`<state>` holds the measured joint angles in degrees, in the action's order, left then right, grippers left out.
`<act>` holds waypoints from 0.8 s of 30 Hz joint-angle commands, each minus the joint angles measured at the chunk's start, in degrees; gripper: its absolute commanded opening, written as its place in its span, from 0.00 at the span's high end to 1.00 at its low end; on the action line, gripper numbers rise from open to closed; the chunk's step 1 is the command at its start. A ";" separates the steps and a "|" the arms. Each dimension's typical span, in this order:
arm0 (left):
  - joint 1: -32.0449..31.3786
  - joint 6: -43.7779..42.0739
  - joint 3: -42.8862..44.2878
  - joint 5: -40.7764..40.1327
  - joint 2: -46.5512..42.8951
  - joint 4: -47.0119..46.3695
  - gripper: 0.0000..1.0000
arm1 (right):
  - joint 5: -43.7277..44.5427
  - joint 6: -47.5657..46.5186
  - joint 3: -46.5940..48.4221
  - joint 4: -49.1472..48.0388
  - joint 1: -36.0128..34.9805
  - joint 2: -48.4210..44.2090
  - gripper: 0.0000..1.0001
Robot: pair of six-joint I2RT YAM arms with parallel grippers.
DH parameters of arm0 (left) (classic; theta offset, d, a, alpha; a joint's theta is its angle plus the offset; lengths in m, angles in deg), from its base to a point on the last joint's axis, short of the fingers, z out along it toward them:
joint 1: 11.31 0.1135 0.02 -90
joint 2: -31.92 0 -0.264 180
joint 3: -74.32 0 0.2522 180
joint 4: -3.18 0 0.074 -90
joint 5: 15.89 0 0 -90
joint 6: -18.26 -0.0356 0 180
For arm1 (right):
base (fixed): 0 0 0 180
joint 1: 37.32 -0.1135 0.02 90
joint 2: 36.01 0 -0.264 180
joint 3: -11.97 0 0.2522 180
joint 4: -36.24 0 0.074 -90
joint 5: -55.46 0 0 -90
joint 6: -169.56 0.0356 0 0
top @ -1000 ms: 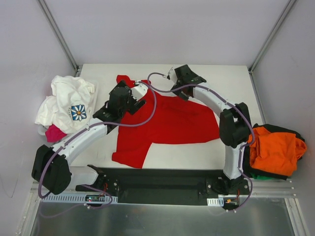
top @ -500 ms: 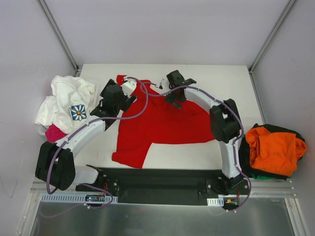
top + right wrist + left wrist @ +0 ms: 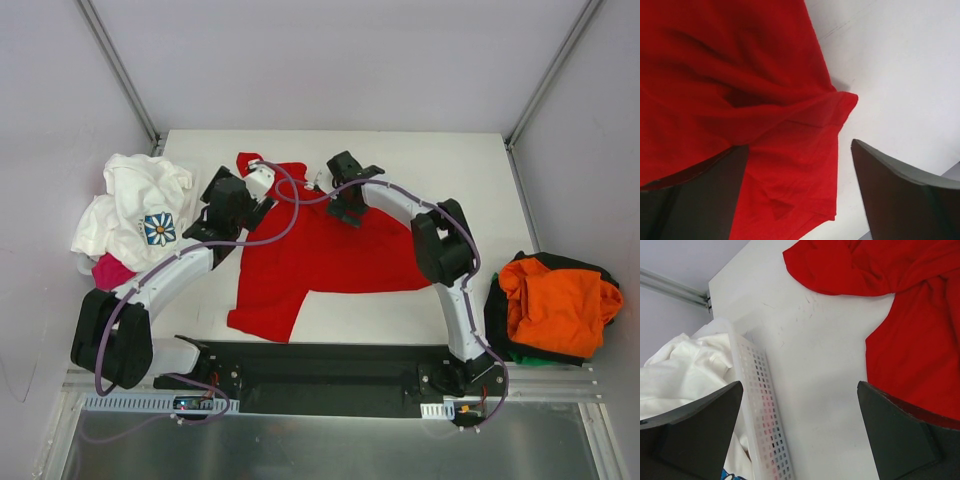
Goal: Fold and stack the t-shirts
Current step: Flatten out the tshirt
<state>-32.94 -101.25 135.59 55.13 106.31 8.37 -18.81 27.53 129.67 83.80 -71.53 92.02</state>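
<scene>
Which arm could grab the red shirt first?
Probably right. The right tool, open, hangs over a bunched edge of the red shirt; the left tool, open too, is over bare table beside the shirt.

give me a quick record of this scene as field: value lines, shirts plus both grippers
red t-shirt: spread on the table, far edge bunched, not folded
white t-shirt: crumpled, blue flower print, heaped in the white basket at left
pink t-shirt: partly under the white one
orange t-shirt: heaped at right on a dark garment
left gripper: open, over bare table beside the red cloth
right gripper: open, over a bunched red corner; contact unclear
</scene>
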 commanded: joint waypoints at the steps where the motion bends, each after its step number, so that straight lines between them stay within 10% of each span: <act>1: 0.62 1.13 -1.19 -1.85 -2.06 -2.49 0.01 | -1.57 -1.14 2.67 -0.31 0.64 0.91 0.18; 8: 0.62 2.18 -3.12 -2.11 -3.28 -2.67 0.01 | -3.33 -1.67 2.67 -0.49 2.05 3.02 0.53; 13: 0.62 1.83 -4.88 -2.55 -4.43 -2.76 0.01 | -2.90 -1.76 1.97 -1.63 2.40 3.02 0.96; 24: 0.62 3.15 -5.41 -0.45 -3.64 -2.50 0.01 | 3.07 -2.81 0.65 -2.69 2.31 -1.37 0.99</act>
<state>-32.94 -99.86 130.60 53.55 103.57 7.71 -19.57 25.85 130.28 82.01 -69.41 94.66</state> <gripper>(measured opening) 0.993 0.031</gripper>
